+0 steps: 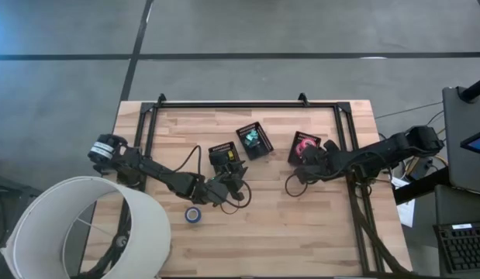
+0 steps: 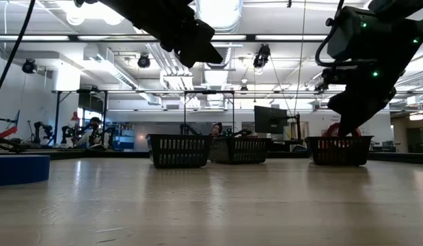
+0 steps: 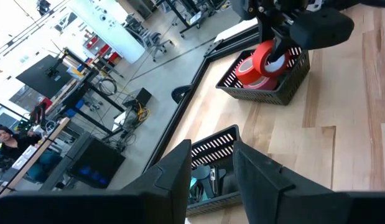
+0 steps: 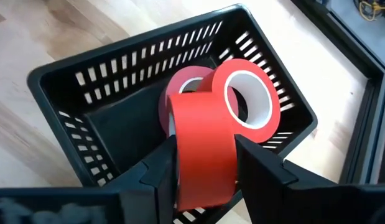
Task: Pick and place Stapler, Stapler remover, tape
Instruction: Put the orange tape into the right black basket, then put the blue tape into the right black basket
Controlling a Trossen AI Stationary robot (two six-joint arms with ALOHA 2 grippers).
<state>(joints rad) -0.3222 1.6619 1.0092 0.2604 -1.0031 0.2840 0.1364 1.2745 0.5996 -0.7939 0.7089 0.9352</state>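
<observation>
The pale wooden plank table [image 1: 302, 232] with a black metal frame along its back and sides carried three small black mesh plastic bins in a loose row: one left of centre [image 1: 225, 154], one in the middle [image 1: 253, 140], and one to the right [image 1: 305, 146]. A small blue ring-shaped roll of tape [image 1: 193, 215] lay flat on the wood nearer the front, well apart from the bins.

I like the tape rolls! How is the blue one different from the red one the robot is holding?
The blue tape roll lies flat on the bare table, while the red tape roll stands on edge over a black basket. Nothing touches the blue roll; the right gripper has its jaws clamped on the red one. Both are rings with a hollow middle.
</observation>
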